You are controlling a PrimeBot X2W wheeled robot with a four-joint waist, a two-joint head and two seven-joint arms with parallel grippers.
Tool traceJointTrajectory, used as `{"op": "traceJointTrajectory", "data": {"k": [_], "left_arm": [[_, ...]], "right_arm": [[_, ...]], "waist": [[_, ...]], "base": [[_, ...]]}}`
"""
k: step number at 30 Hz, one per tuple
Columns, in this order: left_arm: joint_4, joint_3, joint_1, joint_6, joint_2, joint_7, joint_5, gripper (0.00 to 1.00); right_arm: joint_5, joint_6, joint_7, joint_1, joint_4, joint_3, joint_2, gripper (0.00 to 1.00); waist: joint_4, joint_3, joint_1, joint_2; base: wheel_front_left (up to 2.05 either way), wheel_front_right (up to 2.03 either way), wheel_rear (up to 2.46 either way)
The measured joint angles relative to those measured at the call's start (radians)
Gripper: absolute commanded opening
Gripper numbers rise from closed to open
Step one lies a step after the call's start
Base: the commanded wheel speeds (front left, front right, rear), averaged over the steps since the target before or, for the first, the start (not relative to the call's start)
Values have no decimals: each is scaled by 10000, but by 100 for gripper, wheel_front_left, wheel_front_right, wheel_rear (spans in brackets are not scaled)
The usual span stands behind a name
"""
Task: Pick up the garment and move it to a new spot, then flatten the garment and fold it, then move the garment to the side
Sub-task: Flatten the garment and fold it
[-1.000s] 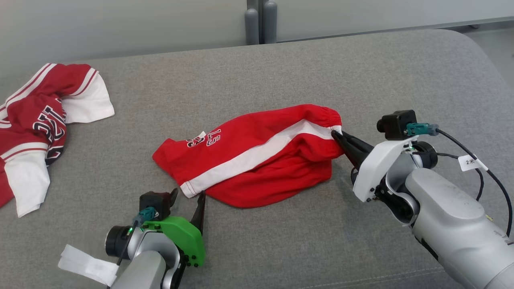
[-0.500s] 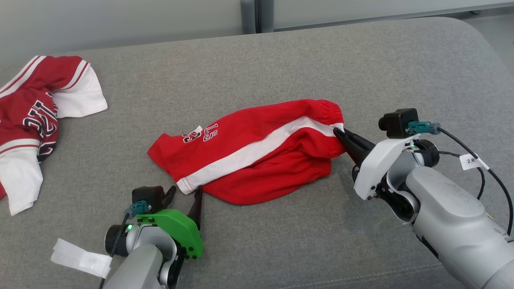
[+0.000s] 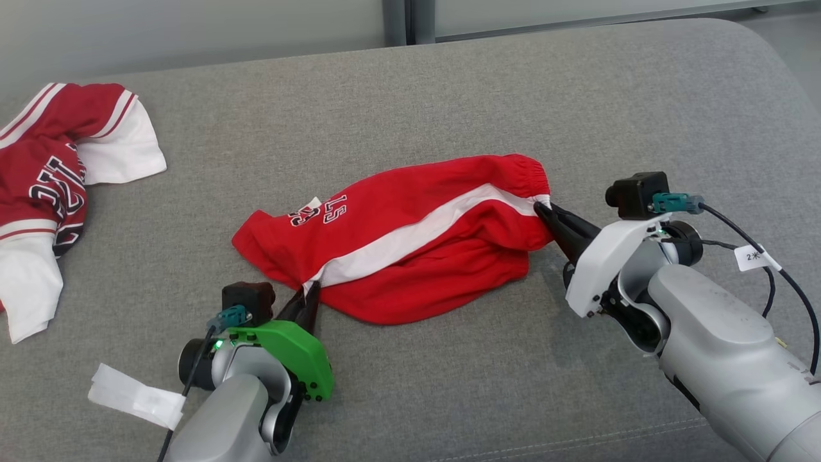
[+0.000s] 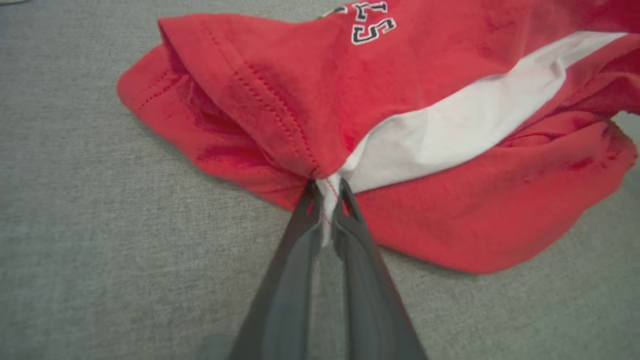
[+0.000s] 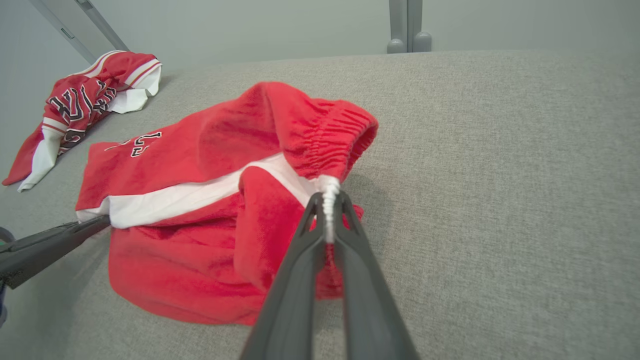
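Note:
The garment (image 3: 410, 237) is a pair of red shorts with a white side stripe and black-and-white lettering, lying crumpled in the middle of the grey cushion. My left gripper (image 3: 309, 290) is shut on the hem end of the white stripe (image 4: 327, 192) at the shorts' near-left corner. At the right, the elastic waistband, where the stripe ends (image 5: 330, 192), is pinched by my right gripper (image 3: 544, 208), which is shut on it. In the right wrist view the left gripper's fingers (image 5: 60, 240) reach in from the left to the shorts (image 5: 225, 200).
A second red and white garment (image 3: 45, 192) with black lettering lies bunched at the cushion's far left, also seen in the right wrist view (image 5: 85, 105). The grey cushion (image 3: 449, 96) stretches wide around the shorts. A grey wall with a dark post (image 3: 397, 19) stands behind.
My left gripper has closed on the shorts' hem corner, where it stood open just short of the fabric before. The head camera has tilted slightly. The right gripper keeps its hold.

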Motion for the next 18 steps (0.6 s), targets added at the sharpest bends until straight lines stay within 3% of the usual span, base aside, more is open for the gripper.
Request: {"op": "traceJointTrajectory", "data": {"k": [11,18], "left_arm": [[21,-228,-57,0,-12,-274,276,0],[-644,125,-600,0,15,-360,700,0]], "right_arm": [[174,2,-527,-8,128,-165,-50,0],[117,2,-1225,-135,-130,-537,-267,0]], "waist": [[219,-47,0,0],[344,-237,0,0]], "base": [[0,0,0],[0,0,0]]}}
